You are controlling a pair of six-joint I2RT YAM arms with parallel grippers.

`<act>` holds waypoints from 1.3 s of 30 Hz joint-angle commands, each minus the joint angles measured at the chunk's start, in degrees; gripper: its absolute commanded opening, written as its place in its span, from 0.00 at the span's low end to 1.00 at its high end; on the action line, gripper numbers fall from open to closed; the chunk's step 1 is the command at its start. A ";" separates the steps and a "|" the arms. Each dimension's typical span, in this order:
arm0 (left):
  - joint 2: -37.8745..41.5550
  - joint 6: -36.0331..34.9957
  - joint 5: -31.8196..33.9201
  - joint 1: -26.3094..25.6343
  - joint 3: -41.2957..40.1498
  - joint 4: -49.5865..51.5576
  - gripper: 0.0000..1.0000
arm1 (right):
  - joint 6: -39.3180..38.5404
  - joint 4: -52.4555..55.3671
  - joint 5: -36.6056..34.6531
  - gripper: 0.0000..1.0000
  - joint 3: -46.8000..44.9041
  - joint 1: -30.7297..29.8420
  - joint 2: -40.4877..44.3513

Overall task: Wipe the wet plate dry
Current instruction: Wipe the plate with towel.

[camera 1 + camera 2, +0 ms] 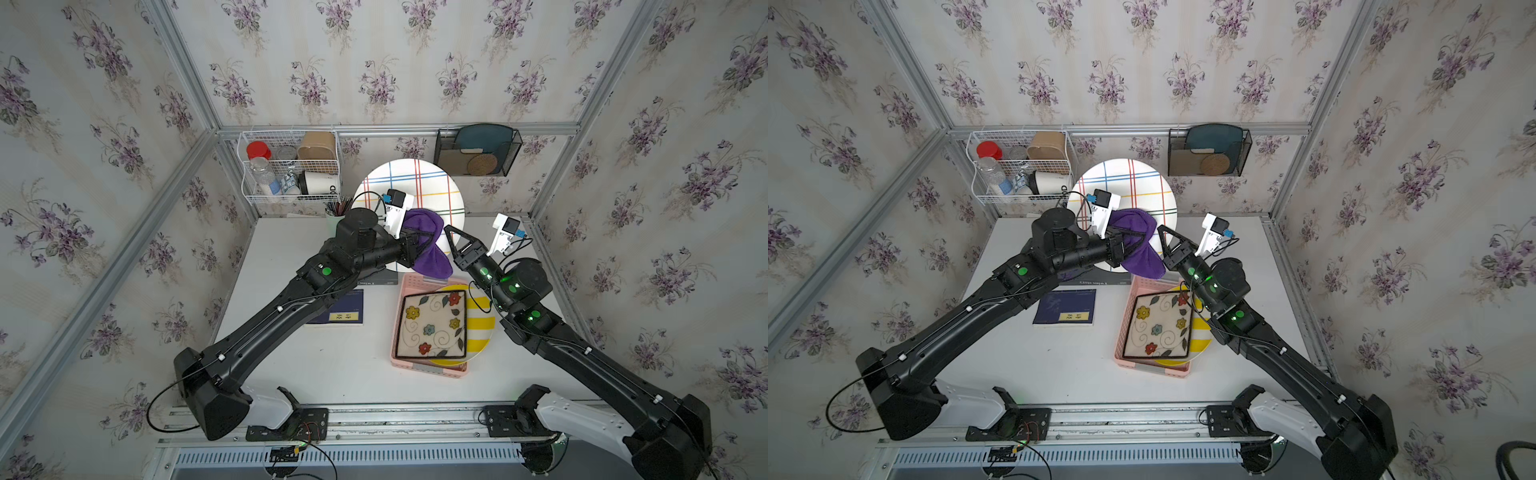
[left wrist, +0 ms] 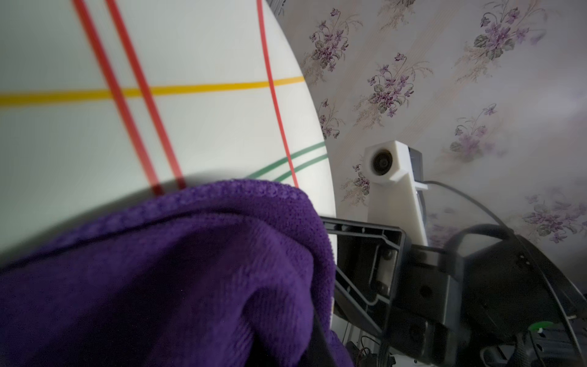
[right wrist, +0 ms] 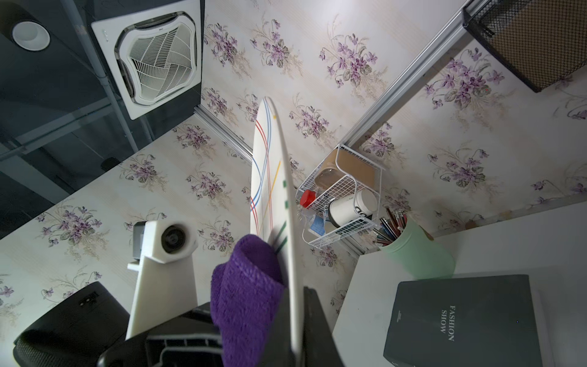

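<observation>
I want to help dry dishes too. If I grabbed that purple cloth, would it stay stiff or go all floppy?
Probably floppy: the purple cloth bunches in folds and its loose end hangs down. Likely light too, since it drapes softly against the plate. Its fuzzy weave probably grips rather than slips.

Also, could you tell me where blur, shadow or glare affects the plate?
Left wrist: the plate is soft, red stripes smeared, and the purple cloth throws a dim shadow on it. Right wrist: plate edge-on, sharp farther out, blurred close to the lens. In both top views: the plate is bright white, stripes clearly legible.
</observation>
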State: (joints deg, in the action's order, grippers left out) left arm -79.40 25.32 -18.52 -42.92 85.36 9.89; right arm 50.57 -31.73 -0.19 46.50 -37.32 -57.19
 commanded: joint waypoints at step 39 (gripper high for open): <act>4.49 0.50 5.55 17.94 1.07 11.65 0.00 | -4.81 -8.22 14.70 0.00 0.37 -4.78 -2.63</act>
State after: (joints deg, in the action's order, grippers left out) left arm -75.31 25.78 -13.54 -26.20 87.33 18.46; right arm 46.72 -30.02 6.50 45.58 -41.10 -59.51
